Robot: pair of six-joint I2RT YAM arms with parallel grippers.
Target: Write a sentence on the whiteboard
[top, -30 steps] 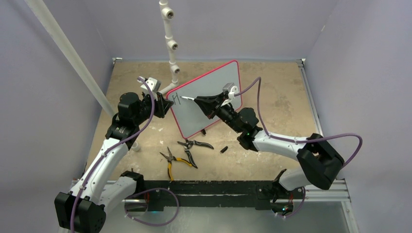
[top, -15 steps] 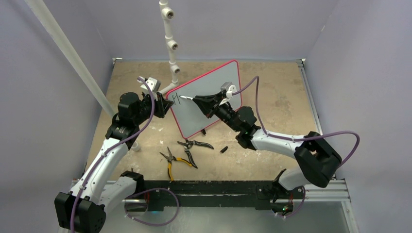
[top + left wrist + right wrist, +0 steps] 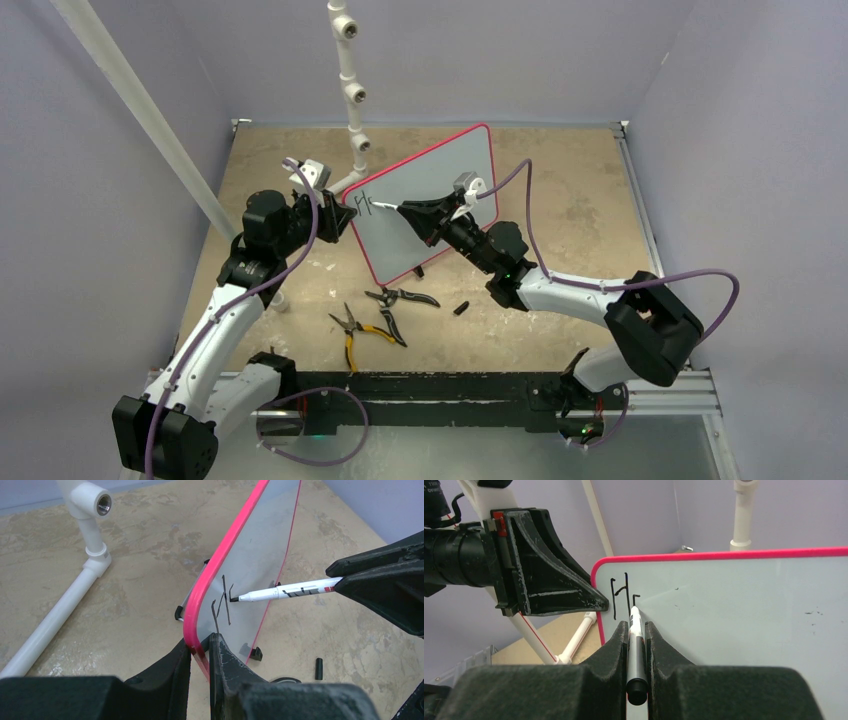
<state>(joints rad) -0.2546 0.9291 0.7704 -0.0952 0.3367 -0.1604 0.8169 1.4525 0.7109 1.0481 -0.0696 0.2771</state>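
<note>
Pink-framed whiteboard [image 3: 430, 170] stands tilted on its feet in the upper middle of the top view, face toward the right arm. Your left gripper [image 3: 200, 649] is closed on the frame at the board's left edge, with the pink rim pinched between both fingers [image 3: 175, 666]. My read: it's a brace, so pen pressure can't shove or tip the board.

Your right gripper [image 3: 635, 626] is clamped on the marker [image 3: 634, 645], barrel straight out between the fingers. That way the tip leads and the wrist camera sees the stroke. The tip is touching the board just right of the "H".

The sentence [image 3: 621, 596] sits in the board's upper left corner: that H plus a short hook of the next letter. Rest of the face is blank, so you're at the very start.

The next strokes run right, away from the clamp. I'd expect more flex or pivot out there, so go light.

Marker cap [image 3: 461, 307] lies on the table [image 3: 580, 200] below the board, beside the black-handled pliers [image 3: 405, 296] and yellow-handled pliers [image 3: 351, 345], apart from both grippers.
</note>
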